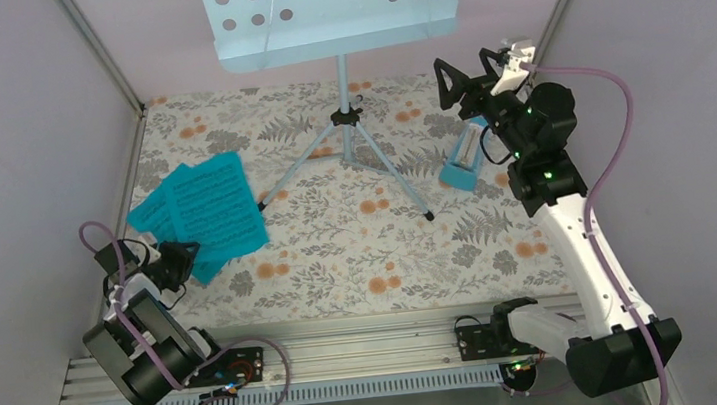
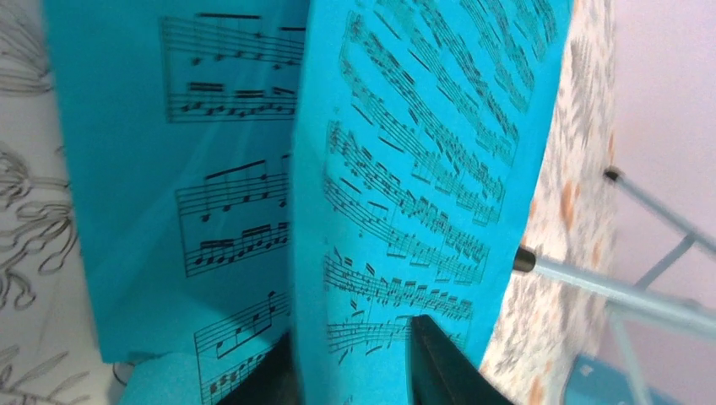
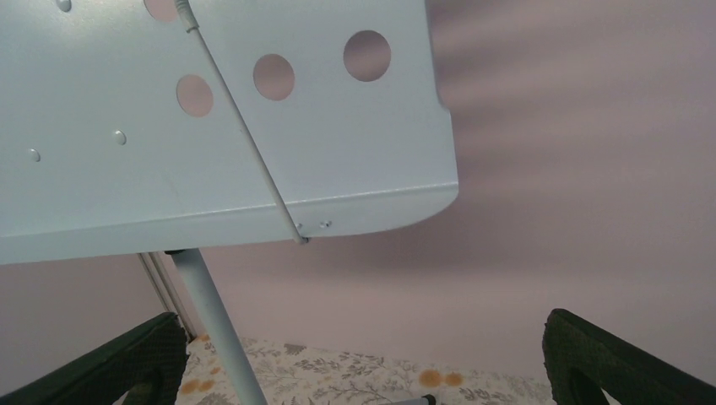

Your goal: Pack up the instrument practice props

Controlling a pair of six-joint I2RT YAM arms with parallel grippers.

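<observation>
Floral-patterned cloth (image 1: 340,255) covers the table between lilac walls. Nearest, the left gripper (image 1: 178,264) sits low with its jaws slightly parted. The near edge of the turquoise sheet-music pages (image 1: 203,211) runs between them, and the sheets fan out ahead of it on the cloth. Farther off, the right gripper (image 1: 472,75) hangs raised, jaws spread wide and empty. The small blue metronome (image 1: 461,164) stands on the cloth beneath its wrist. The pale blue music stand (image 1: 334,9) is to its left, its perforated desk above the fingers.

Printed music notes cover the turquoise sheet-music pages (image 2: 405,169).
</observation>
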